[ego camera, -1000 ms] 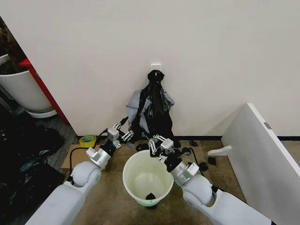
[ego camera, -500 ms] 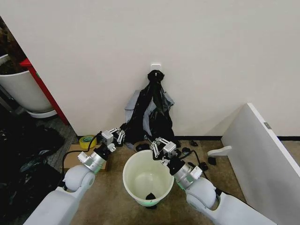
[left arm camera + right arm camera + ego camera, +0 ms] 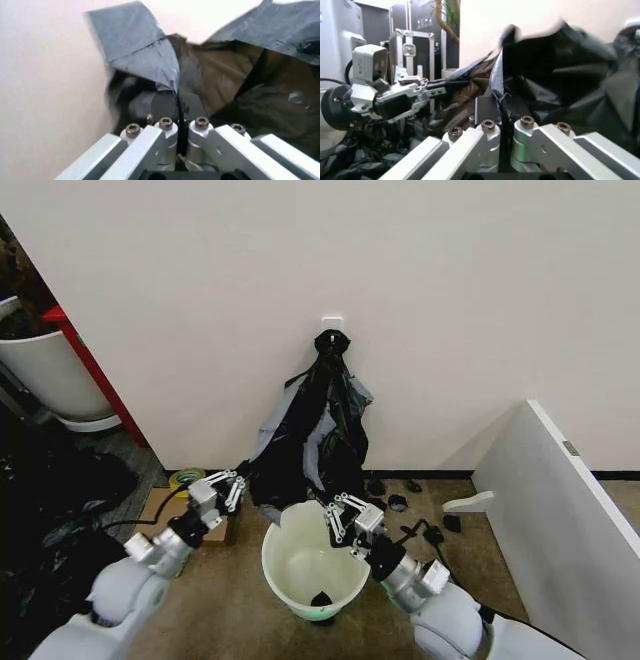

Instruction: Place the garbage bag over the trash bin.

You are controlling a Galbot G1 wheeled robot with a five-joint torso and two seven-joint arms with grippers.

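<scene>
Both claws (image 3: pixel 238 481) (image 3: pixel 330 510) pinch the garbage bag (image 3: pixel 300 440); trash bin (image 3: pixel 285 565) holds one black scrap (image 3: pixel 320 598).

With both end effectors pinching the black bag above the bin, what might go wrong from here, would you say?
1. The garbage bag seems still joined to the knotted bunch on the wall hook; pulling may tear the thin film or drag others down.
2. The left end effector and right end effector each pinch only a thin edge, which could slip out.
3. The trash bin looks light; a taut bag catching its rim might tip it.
</scene>
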